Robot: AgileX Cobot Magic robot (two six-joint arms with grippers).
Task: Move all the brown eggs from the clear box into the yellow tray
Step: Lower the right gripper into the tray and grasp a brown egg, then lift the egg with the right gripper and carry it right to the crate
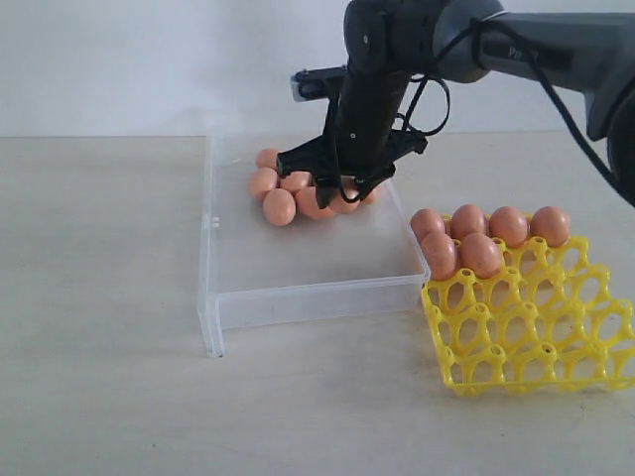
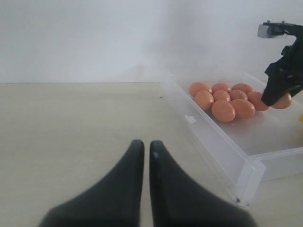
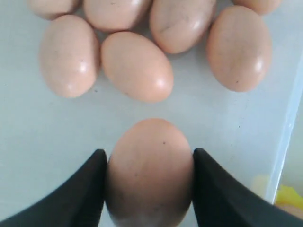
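Observation:
Several brown eggs (image 1: 279,206) lie bunched at the far end of the clear box (image 1: 308,297). My right gripper (image 1: 342,188) is raised just in front of that bunch. In the right wrist view it (image 3: 149,151) is shut on one brown egg (image 3: 149,172), a finger touching each side; this egg is off the box floor. More eggs (image 3: 137,66) lie just beyond it. Several eggs (image 1: 480,254) sit in the far cells of the yellow tray (image 1: 526,337), right of the box. My left gripper (image 2: 146,143) is shut and empty over bare table, apart from the box (image 2: 213,146).
The yellow tray's near cells (image 1: 516,362) hold nothing. Its corner touches the box's near right corner (image 1: 422,283). The tabletop (image 1: 99,297) spreads out to the left of the box. A pale wall (image 1: 149,59) stands behind the table.

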